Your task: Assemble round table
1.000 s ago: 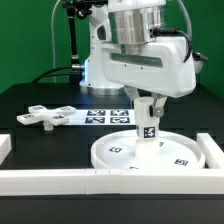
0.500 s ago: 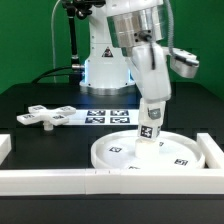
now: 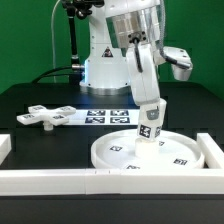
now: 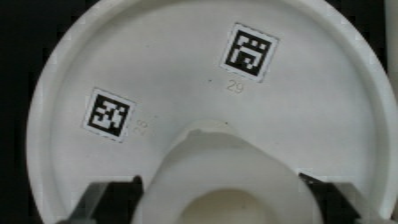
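- While the gripper (image 3: 151, 108) clamps the post (image 3: 148, 133), that post stands upright on the disc (image 3: 115, 156), near its middle (whether seated, unclear).
- Foot (image 3: 44, 116) lies loose, well apart from the disc, not yet attached.

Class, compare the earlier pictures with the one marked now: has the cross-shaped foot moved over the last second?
No. The cross-shaped foot still lies beside the exterior view's left end of the marker board, as before.

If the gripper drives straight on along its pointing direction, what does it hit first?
Likely the round disc: the gripper points down at it, shut on the post, so the post's lower end meets the disc first. They may already touch.
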